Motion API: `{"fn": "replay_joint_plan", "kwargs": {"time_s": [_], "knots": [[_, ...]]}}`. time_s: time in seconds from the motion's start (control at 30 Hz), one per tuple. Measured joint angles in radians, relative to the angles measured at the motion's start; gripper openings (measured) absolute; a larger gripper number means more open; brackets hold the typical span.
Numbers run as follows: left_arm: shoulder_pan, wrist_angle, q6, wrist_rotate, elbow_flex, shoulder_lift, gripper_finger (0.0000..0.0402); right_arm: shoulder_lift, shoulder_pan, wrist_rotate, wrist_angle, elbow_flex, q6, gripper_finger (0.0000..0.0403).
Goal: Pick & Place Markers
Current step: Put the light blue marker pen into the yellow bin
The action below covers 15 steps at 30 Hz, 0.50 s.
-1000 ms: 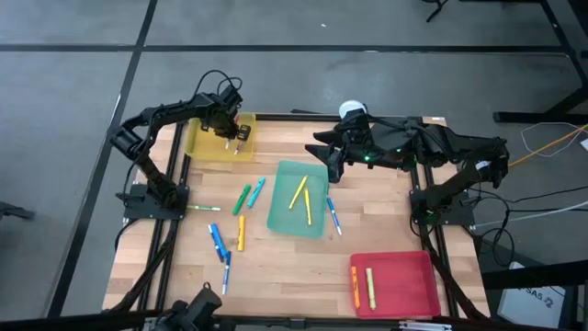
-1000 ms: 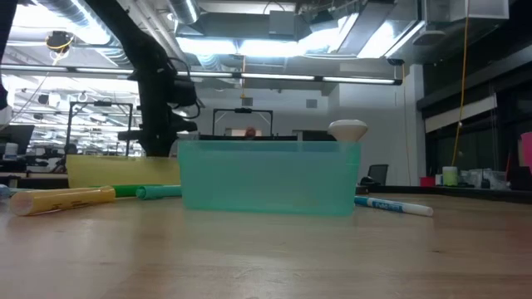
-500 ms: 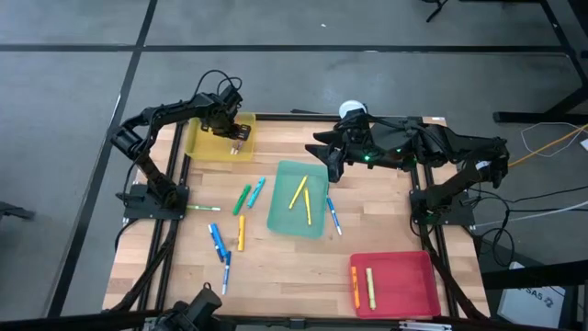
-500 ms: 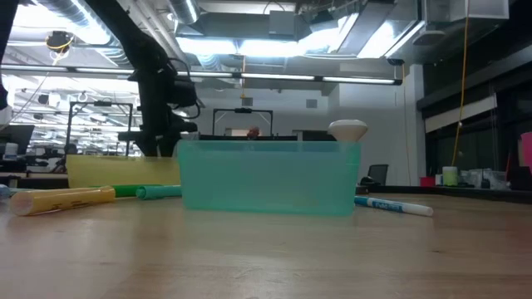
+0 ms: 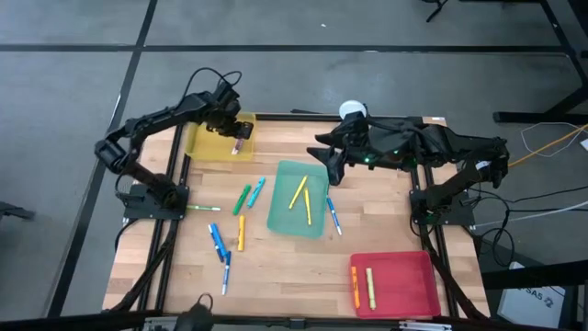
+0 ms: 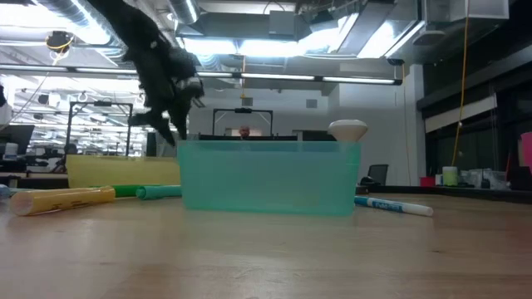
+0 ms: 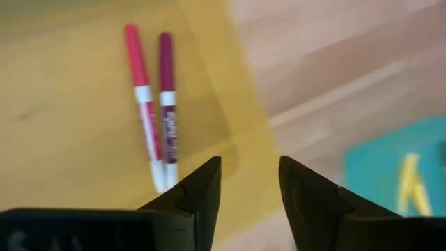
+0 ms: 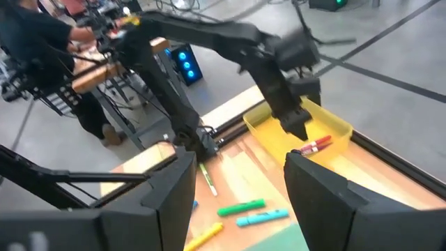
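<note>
Your left gripper (image 7: 247,183) has lifted, fingers now spread, over the yellow tray (image 5: 208,140) at the bench's far-left corner; two markers (image 7: 153,104) lie inside. Right gripper (image 8: 237,188) open.

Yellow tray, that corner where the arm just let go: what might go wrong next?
The two markers lie near the yellow tray's rim, and the left gripper, fingers open, hangs close above them; a low retreat could nudge them. Loose markers like the blue marker lie beside the teal tray, so grabbing one might bump it.
</note>
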Motion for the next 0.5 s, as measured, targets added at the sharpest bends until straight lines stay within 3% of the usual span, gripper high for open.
{"fn": "replay_joint_plan", "kwargs": {"time_s": [0.33,0.5], "knots": [[-0.145,0.011,-0.106,-0.007,0.000,-0.280,0.0139,0.000,0.000,-0.001,-0.048,0.000,0.000,0.0213],[-0.250,0.017,-0.155,-0.029,0.000,-0.384,0.0140,0.001,0.000,-0.053,-0.049,0.000,-0.004,0.0213]]}}
